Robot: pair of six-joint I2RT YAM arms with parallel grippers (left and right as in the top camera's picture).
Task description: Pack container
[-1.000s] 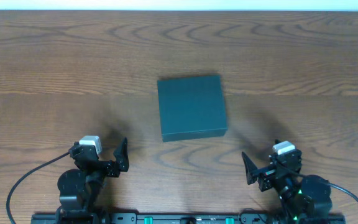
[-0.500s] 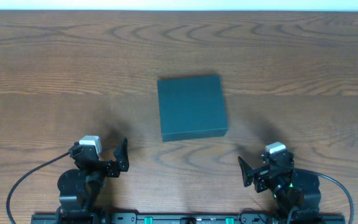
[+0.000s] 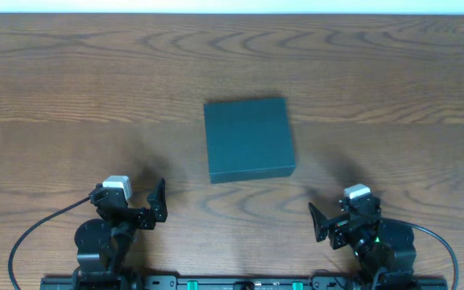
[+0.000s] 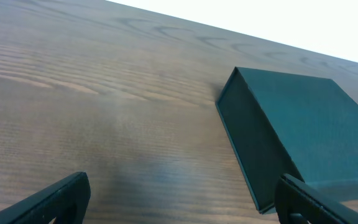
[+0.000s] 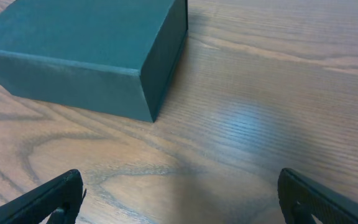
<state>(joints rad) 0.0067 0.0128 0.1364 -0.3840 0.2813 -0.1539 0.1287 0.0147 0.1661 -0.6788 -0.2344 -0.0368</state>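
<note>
The container (image 3: 248, 139) is a dark teal box with its lid shut, lying flat on the wooden table near the middle. It shows at the right of the left wrist view (image 4: 297, 130) and at the upper left of the right wrist view (image 5: 86, 50). My left gripper (image 3: 158, 201) is open and empty, near the front edge, left of and nearer than the box; in its own view its fingers (image 4: 185, 202) frame bare wood. My right gripper (image 3: 321, 221) is open and empty near the front edge, right of and nearer than the box, and frames bare wood in its own view (image 5: 179, 196).
The wooden table (image 3: 71, 89) runs to a white strip along the far edge. Black cables loop from both arm bases at the front corners. No snack packets or other objects are in view.
My right arm shifted a little to the left between the oldest frame and the middle one. Since then nothing has moved. The left arm and the box stayed put.
</note>
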